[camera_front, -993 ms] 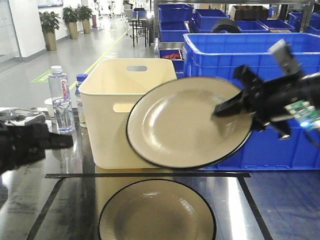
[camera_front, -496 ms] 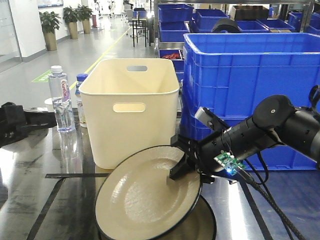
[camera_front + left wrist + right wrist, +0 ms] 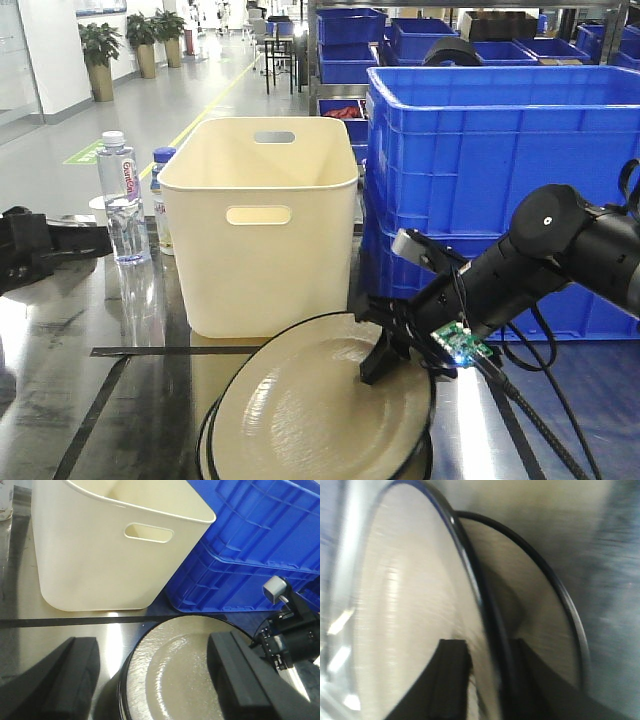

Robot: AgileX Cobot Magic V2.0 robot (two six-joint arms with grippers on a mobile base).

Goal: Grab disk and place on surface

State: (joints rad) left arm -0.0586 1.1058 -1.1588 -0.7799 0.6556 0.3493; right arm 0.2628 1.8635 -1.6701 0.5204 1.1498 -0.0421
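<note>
The disk [image 3: 310,410] is a beige plate with a black rim. It tilts slightly, low over a second, similar plate [image 3: 207,440] that lies on the dark glossy surface [image 3: 60,400] inside the black tape lines [image 3: 150,351]. My right gripper [image 3: 385,355] is shut on the disk's right rim. In the right wrist view its fingers [image 3: 452,680] pinch the disk [image 3: 410,605], with the lower plate [image 3: 540,605] just behind. My left gripper [image 3: 160,680] stands open off to the left of the disk [image 3: 185,670], holding nothing. In the front view it [image 3: 95,238] is at the far left.
A cream plastic bin [image 3: 260,230] stands behind the plates. Stacked blue crates [image 3: 480,140] fill the right rear. Water bottles [image 3: 118,195] stand at the back left. The right arm's cables [image 3: 540,420] hang over the table's right part.
My right arm has swung the disk down from mid-air in front of the blue crates to just over the lower plate. The left gripper barely moved.
</note>
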